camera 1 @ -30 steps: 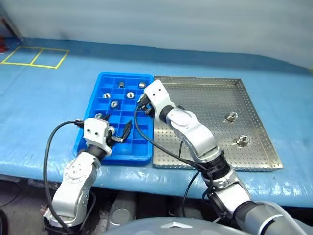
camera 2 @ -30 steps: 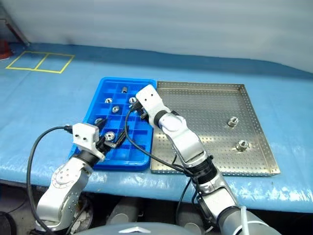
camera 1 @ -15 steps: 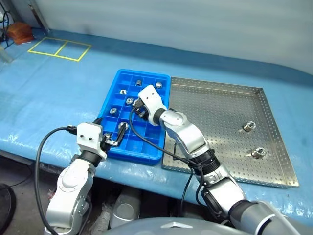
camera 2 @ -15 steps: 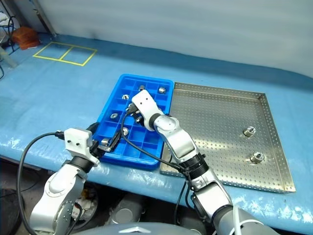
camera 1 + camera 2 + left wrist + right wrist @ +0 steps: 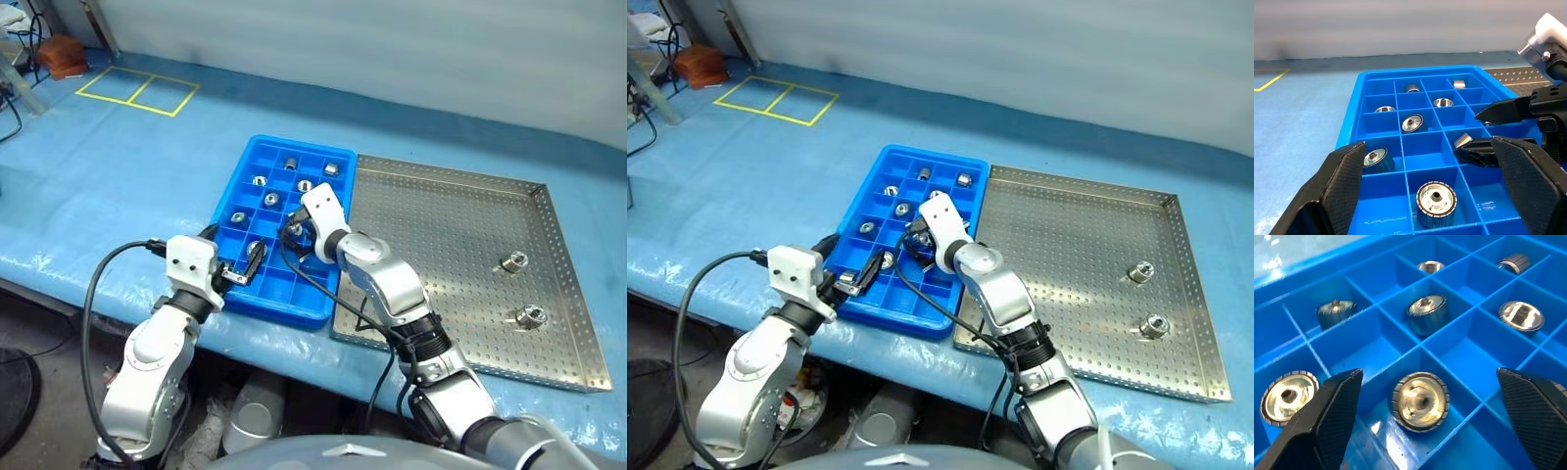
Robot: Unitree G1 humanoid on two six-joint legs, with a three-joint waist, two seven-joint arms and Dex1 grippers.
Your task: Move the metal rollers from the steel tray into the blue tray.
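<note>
The blue tray [image 5: 227,192] lies left of the steel tray [image 5: 441,235] and holds several metal rollers, such as one [image 5: 271,199] near its middle. Two metal rollers [image 5: 513,261] [image 5: 530,315] rest on the steel tray's right side. My right gripper [image 5: 297,238] is low in the blue tray and open. In the right wrist view a roller [image 5: 1420,401] lies loose in the compartment between its fingers [image 5: 1327,416]. My left gripper [image 5: 1428,144] hovers open at the blue tray's near left corner, holding nothing, with a roller [image 5: 1436,203] in the compartment below.
Blue table cover [image 5: 118,186] runs under both trays. Yellow taped squares [image 5: 137,90] mark its far left, and a brown object [image 5: 61,54] sits beyond them. The table's front edge passes just below the trays.
My right gripper has sunk lower in the blue tray and opened, letting a roller go into a compartment. The head camera swung left. The left gripper has moved a little to the left.
</note>
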